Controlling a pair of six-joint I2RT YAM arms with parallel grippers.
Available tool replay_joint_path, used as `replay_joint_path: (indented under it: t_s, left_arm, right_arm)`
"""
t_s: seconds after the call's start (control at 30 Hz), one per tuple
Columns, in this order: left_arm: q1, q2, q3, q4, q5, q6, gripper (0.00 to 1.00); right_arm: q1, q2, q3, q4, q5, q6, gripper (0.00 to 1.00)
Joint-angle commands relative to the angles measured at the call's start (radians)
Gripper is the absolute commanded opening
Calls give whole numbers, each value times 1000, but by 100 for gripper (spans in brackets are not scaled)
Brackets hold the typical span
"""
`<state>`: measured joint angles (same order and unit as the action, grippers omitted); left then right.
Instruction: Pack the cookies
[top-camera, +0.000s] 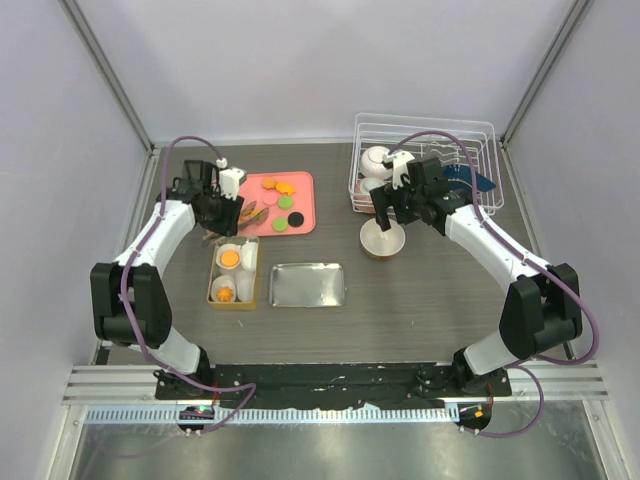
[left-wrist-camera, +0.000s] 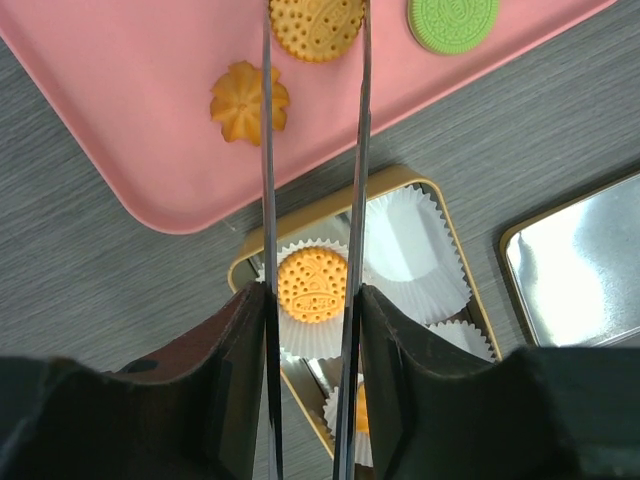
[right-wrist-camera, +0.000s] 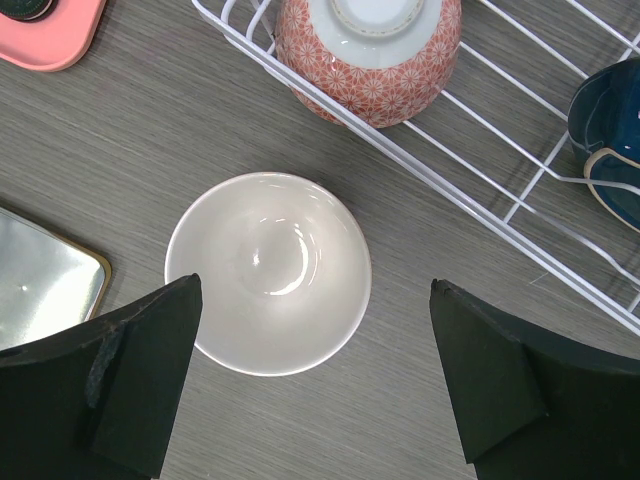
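Orange-ish cookies (left-wrist-camera: 315, 25) mostly sit on the pink tray (left-wrist-camera: 120, 110), two already in the tin (top-camera: 211, 280), and look light but crumbly, so pinch gently across the rim with the tongs (left-wrist-camera: 359, 150) the left jaws clamp; right jaws gape open.

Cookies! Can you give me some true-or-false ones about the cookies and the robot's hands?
1. An orange cookie sits in a paper cup inside the tin. True.
2. The green cookie is packed in the tin. False: it lies on the pink tray.
3. The right gripper is squeezing the white bowl. False: its jaws stand wide open above the bowl, gripping nothing.
4. The left gripper holds thin metal tongs. True.
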<state>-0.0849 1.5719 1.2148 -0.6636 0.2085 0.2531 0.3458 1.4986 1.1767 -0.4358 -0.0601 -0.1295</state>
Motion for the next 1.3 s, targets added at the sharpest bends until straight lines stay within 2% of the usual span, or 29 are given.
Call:
replay_joint_path:
  t_s: [0.0,0.4,0.57,0.87,1.27]
  left_arm:
    - [-6,-21,22,-8,0,18,39]
    - [-4,-137,22,42,-8,-15,22]
    - [-4,-202,18,59,-17,-25,20]
    - [-4,-368,-9,-79,0,-3,20]
    - [-4,-656,-126,-393,-8,71,20]
  right_arm:
    - [5,-5,47,16,5,-9,100]
    - [5,-12,49,14,8,-9,100]
    - [5,-11,49,14,8,-9,100]
    - [5,-12,49,14,5,-10,100]
    - [7,-3,52,9,-4,-12,100]
